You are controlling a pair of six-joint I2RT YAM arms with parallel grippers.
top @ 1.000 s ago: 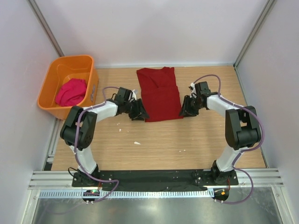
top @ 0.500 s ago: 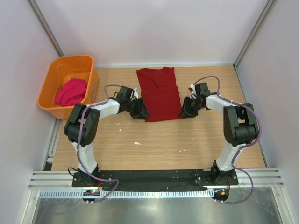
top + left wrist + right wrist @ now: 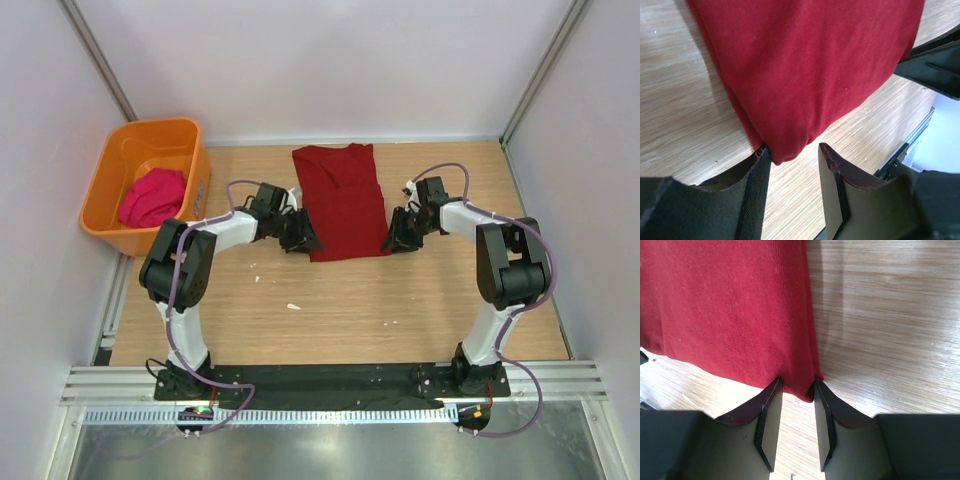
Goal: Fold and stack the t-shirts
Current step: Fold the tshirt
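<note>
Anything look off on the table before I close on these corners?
Nothing damaged or spilled. The red t-shirt lies slightly skewed, near edge slanting. The pink t-shirt sits crumpled in the orange tub. A few white specks dot the table.

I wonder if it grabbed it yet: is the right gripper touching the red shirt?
Touching. Right wrist view: right gripper fingertips meet the red shirt corner.

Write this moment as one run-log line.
crimson t-shirt: flat on table; left jaws: open astride its near-left corner; right jaws: open astride its near-right corner; pink t-shirt: in orange tub
</note>
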